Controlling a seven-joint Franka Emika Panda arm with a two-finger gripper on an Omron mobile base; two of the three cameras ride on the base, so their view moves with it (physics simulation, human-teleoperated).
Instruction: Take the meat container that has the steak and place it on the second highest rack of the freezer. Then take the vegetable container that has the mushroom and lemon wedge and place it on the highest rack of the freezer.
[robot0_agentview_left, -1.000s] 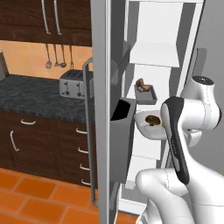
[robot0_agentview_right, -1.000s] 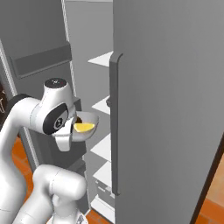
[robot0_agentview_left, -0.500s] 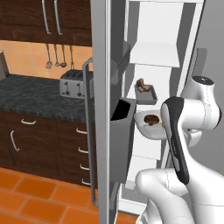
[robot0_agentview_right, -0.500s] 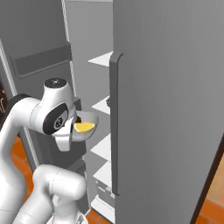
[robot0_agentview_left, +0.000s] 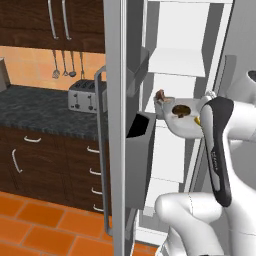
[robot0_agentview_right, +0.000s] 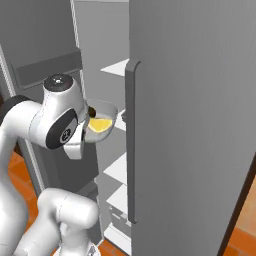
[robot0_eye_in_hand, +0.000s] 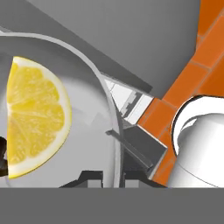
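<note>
The vegetable container (robot0_agentview_left: 182, 122), a pale shallow bowl, is seen at mid-right of the left base view, held up in front of the open freezer (robot0_agentview_left: 165, 100); the mushroom (robot0_agentview_left: 180, 110) is seen in it as a dark lump, and the lemon wedge (robot0_eye_in_hand: 35, 116) is shown large at the left of the hand view, lying on the container's floor. In that view the container's rim is clamped between the tips of the tool (robot0_eye_in_hand: 113, 177), which are drawn together on the thin wall. In the right base view the container is seen at left of centre, just beside the arm's wrist and level with a white shelf. The steak (robot0_agentview_left: 161, 95) is glimpsed just left of the container, resting on a shelf inside the cabinet, so the first half of the task is judged done, though which rack it sits on cannot be told for certain. The highest rack (robot0_agentview_left: 177, 62) is seen above, at upper centre, with nothing on it; the container is judged yet to be raised and set there.
</note>
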